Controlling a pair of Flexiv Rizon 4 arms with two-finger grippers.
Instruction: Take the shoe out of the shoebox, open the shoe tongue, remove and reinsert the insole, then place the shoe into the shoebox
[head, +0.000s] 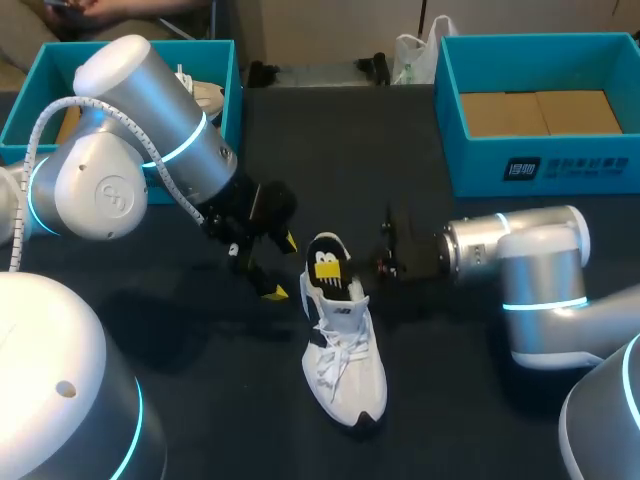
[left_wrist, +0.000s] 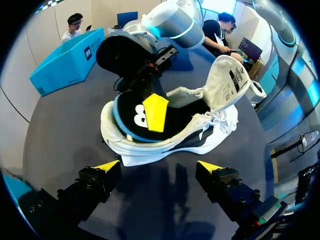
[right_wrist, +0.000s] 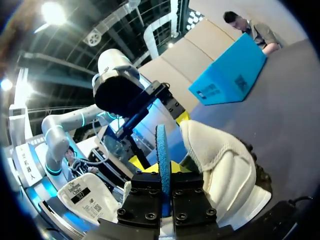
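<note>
White mesh shoe (head: 348, 365) with laces and black trim, lying on the dark matte table (head: 220, 400), outside the teal cardboard shoebox (head: 520, 165). Long axis near to far: toe toward the robot, heel away, padded tongue (left_wrist: 227, 80) flipped up. Thin black insole (left_wrist: 130, 112), blue-edged, standing half out at the heel, pinched between the right gripper (right_wrist: 161, 167) fingers. Left gripper (left_wrist: 159, 167) spread wide beside the shoe, touching nothing.

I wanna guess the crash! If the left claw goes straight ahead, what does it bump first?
Most likely the white shoe, right ahead of the open left claw; depth is hard to judge.
</note>
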